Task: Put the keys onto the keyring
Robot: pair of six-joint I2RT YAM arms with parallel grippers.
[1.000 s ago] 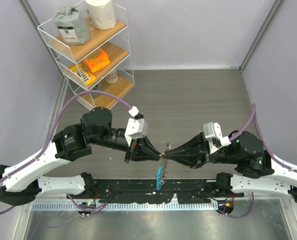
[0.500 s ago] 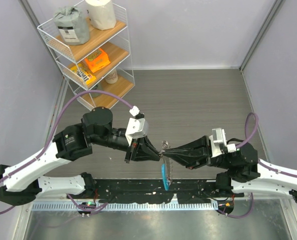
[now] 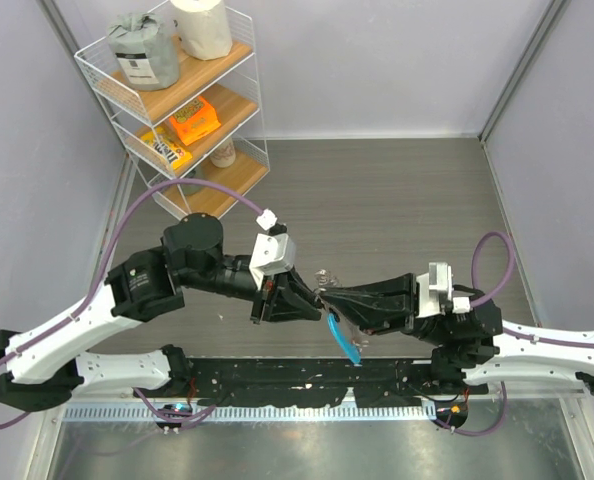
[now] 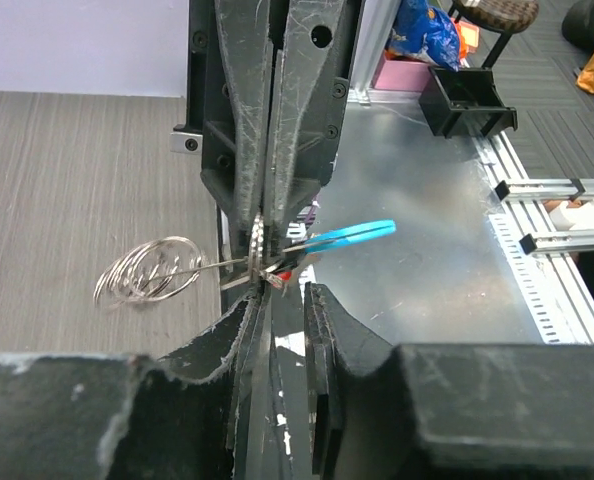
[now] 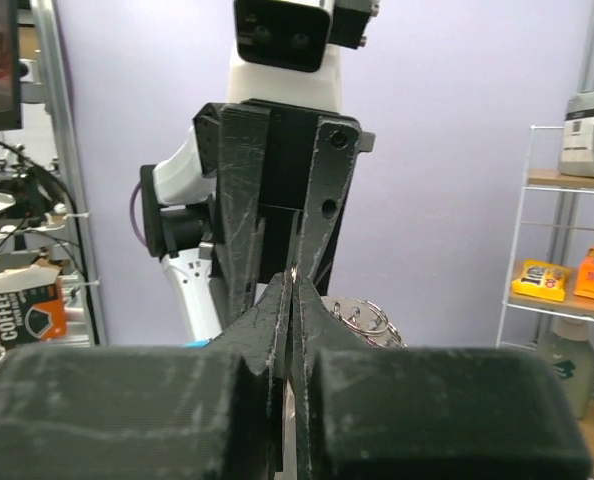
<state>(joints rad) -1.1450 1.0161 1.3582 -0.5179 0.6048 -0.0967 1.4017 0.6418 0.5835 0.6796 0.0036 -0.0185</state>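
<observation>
- Two black robot arms meet tip to tip in mid-air above the near edge of a grey wood-grain table.
- The step in hand appears to be the threading itself: the metal pieces are held up where the two claws meet, not lying on the table.
- The thin silvery keyring with a bright blue curved plastic tag hangs at that meeting point. Its small red tag sits right at the claw tips.
- The right claw is fully closed. A small toothed silvery key, seen edge-on, sits at its tip, apparently pinched.
- The left claw shows only a thin gap between its jaws. Its tips touch the wire beside the red tag, but a firm grip cannot be confirmed.
- A cluster of thin silvery wire loops sticks out to one side, in the air.
- The next move probably calls for a tiny, precise slide of the key along the ring's wire without either claw slipping.
- Counted: two arms, two claws, one blue tag, one red tag, one key clearly seen. The loops overlap too much to count.
- At the far left stands one white wire shelf rack with three wooden shelves.
</observation>
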